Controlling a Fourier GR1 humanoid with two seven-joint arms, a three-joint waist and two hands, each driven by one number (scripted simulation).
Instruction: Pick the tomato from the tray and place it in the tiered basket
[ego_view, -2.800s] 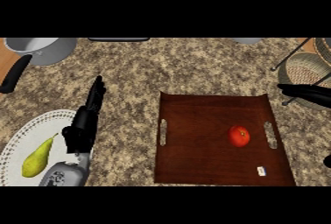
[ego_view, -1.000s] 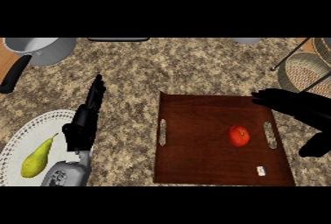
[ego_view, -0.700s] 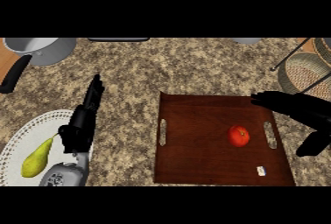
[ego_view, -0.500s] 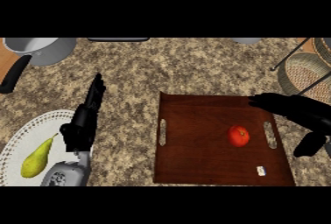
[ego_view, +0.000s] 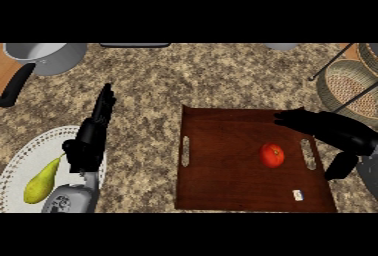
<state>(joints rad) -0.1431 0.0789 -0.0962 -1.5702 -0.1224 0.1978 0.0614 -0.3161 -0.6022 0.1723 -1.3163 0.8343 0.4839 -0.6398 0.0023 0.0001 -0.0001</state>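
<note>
Tomato (ego_view: 272, 155) lying red and whole on the right half of the brown wooden tray (ego_view: 221, 175), just left of the tray's right handle slot, untouched and not yet lifted. Right beside it now, the right hand (ego_view: 328, 131), come in from the view's right edge over the last few seconds and crept a little further leftward in the last second, so that the black fingers reach across the tray's right rim above and beyond the tomato. Fingers extended and spread, thumb hanging low near the tray's right edge, nothing held; a wide gap between fingers and thumb, with the tomato just outside it. Meaning for the task: approach nearly done, grasp not begun, probably a short drop and closing motion needed next. Tiered basket (ego_view: 354, 85) at the upper right corner, woven and wire-framed, near the hand's forearm, so only a short carry once the fruit is held. Further out, on the left, the left hand (ego_view: 92, 137) stretched flat along the counter with fingers straight and pointing away, holding nothing, unmoved throughout, beside a white plate (ego_view: 15, 170) bearing a yellow-green pear (ego_view: 40, 180). Grey pot (ego_view: 48, 56) at the top left.
</note>
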